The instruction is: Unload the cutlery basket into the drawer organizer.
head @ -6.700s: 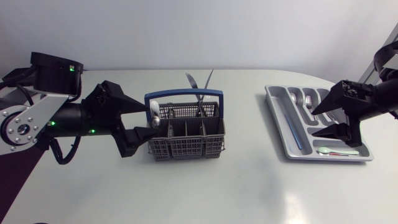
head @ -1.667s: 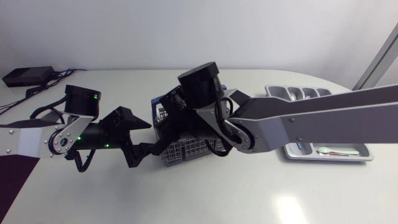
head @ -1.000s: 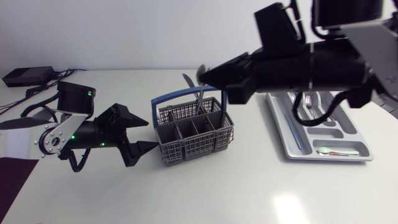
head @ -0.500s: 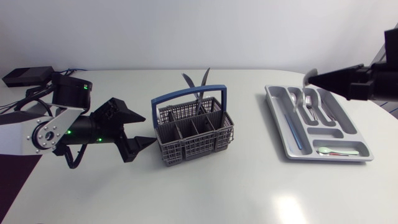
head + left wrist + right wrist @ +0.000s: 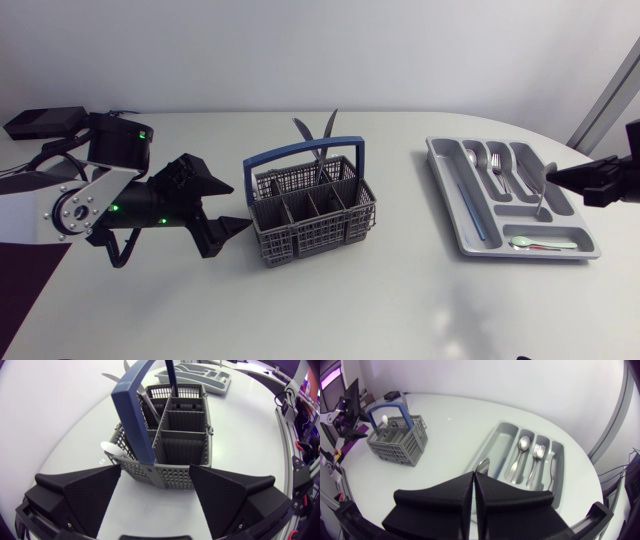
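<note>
One blue-handled grey basket (image 5: 300,236) centre, just ahead of gaping left claw (image 5: 240,207), one steel spoon (image 5: 541,196) clamped in right claw (image 5: 556,178), over grey tray (image 5: 530,255)

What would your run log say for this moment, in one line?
left gripper: open by cutlery basket | right gripper: shut on spoon over drawer organizer | knives: in basket

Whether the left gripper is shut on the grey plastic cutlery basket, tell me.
No, the left gripper stands wide open before the grey plastic cutlery basket.
</note>
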`<state>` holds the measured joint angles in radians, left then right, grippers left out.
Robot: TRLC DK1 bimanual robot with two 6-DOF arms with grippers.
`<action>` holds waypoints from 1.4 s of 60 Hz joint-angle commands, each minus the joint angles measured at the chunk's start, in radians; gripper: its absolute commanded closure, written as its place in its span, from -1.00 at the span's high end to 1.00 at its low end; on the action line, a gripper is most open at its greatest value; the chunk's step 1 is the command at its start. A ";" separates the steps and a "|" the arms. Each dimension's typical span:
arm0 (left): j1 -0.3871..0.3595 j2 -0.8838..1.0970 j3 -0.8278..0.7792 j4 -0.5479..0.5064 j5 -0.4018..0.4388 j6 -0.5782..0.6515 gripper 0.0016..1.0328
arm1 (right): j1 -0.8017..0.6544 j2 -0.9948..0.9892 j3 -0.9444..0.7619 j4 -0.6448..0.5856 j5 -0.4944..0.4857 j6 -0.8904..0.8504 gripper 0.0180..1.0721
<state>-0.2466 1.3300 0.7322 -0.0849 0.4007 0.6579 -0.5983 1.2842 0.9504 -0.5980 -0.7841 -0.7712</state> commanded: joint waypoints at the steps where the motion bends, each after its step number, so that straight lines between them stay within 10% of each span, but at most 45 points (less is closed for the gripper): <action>1: -0.022 0.009 0.033 -0.012 -0.017 -0.006 0.84 | -0.024 0.053 -0.025 0.006 0.029 -0.102 -0.89; 46: -0.029 0.001 0.041 -0.032 -0.046 -0.014 0.84 | -0.018 0.336 -0.148 0.336 0.418 -0.361 -0.88; 60: 0.015 0.011 0.064 -0.032 -0.043 -0.015 0.84 | 0.018 0.198 -0.196 0.372 0.445 -0.335 0.47; 84: 0.135 0.155 0.165 0.047 -0.037 -0.050 0.84 | 0.371 -0.200 -0.183 0.104 0.439 -0.105 0.65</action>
<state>-0.1383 1.4212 0.8482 -0.0669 0.3603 0.6422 -0.3382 1.1366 0.7826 -0.4503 -0.3439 -0.9634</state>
